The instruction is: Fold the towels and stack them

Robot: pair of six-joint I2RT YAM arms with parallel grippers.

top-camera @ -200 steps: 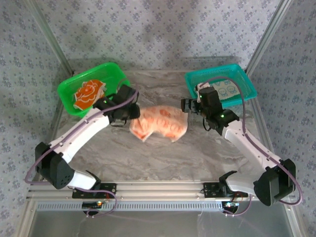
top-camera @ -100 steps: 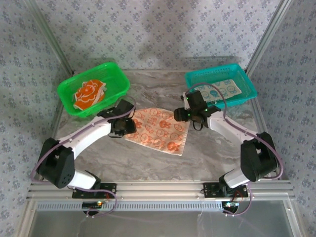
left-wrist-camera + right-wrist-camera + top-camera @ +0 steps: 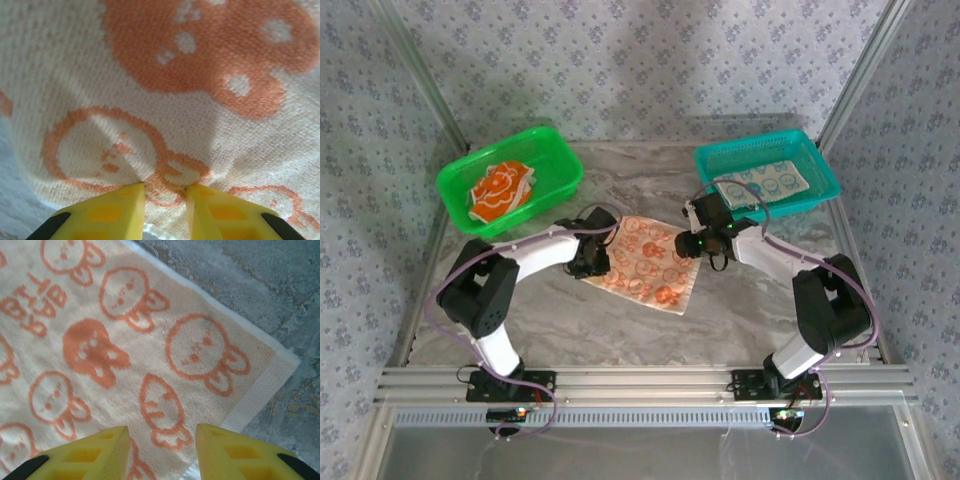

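Towel (image 3: 646, 262) edge pinched in left jaws; right jaws spread over corner.

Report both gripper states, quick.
Left gripper: closed, pinching the bunny-print towel.
Right gripper: open above that towel's corner, holding nothing.

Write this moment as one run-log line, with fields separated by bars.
left gripper: pinching cream orange-bunny cloth towel | right gripper: open above its right corner
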